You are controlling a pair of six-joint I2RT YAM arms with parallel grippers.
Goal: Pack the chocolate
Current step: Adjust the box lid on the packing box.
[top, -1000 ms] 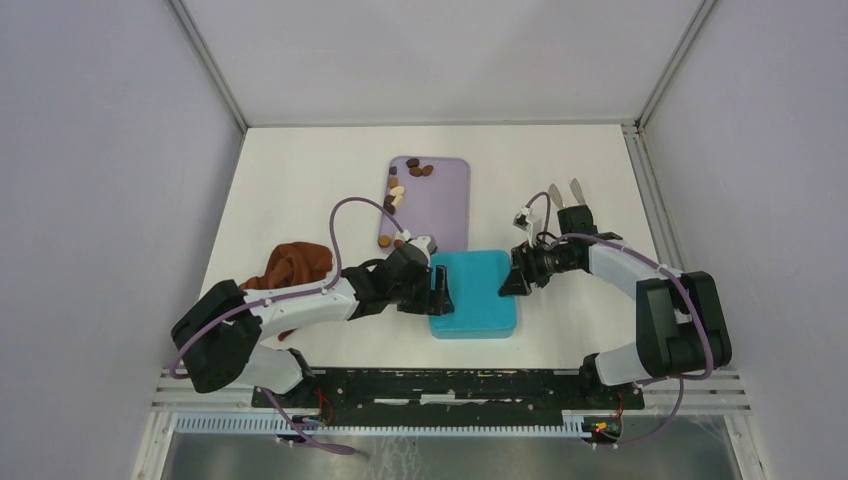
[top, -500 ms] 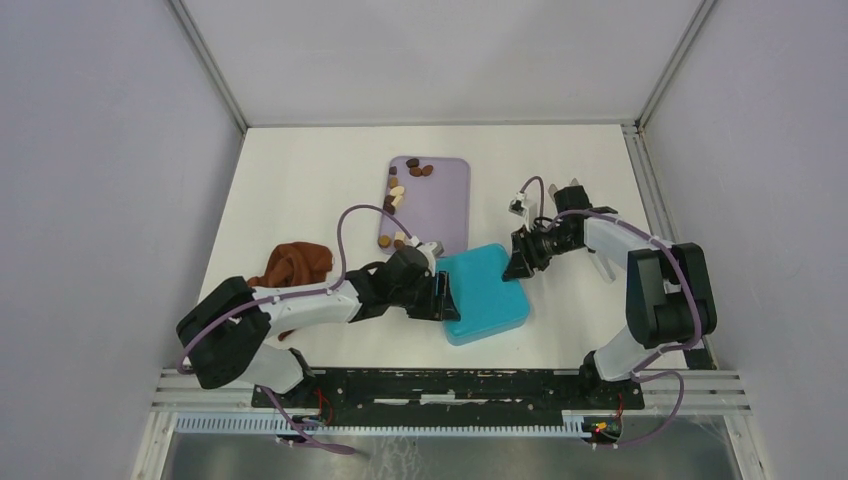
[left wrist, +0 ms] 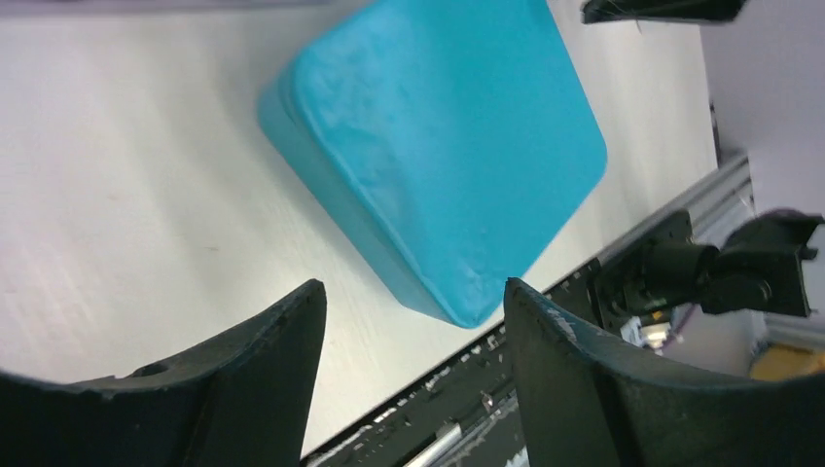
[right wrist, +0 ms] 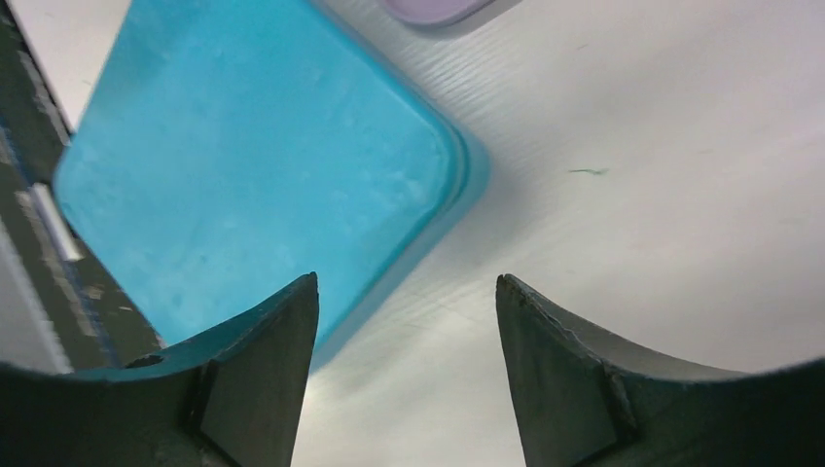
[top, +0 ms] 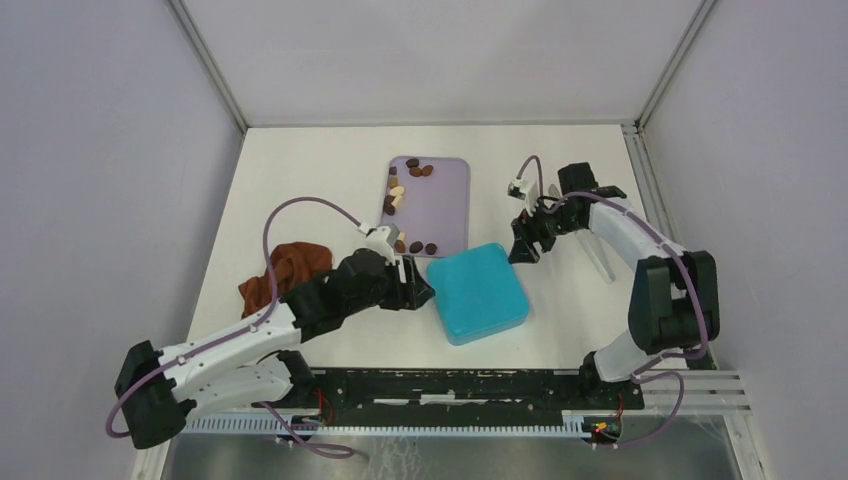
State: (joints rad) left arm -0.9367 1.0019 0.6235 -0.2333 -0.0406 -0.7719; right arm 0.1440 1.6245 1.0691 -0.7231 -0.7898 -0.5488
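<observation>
The left fingers (left wrist: 258, 365) and right fingers (right wrist: 258, 360) stand released, empty, either side of the teal box (top: 478, 292). The chocolate (top: 397, 195) lies on the far tray (top: 445, 200).

Setting: robotics lab test cell, not domestic or retail space.
Evidence:
- white table (top: 300, 180) enclosed on three sides by plain pale panels (top: 100, 150)
- aluminium corner profiles (top: 208, 68) framing enclosure
- two white-and-black manipulators, left arm (top: 250, 335) and right arm (top: 625, 225), bolted to black mounting rail (top: 450, 385) at near edge
- exposed purple cables (top: 300, 204)
- slotted metal strip (top: 400, 425) below rail
</observation>
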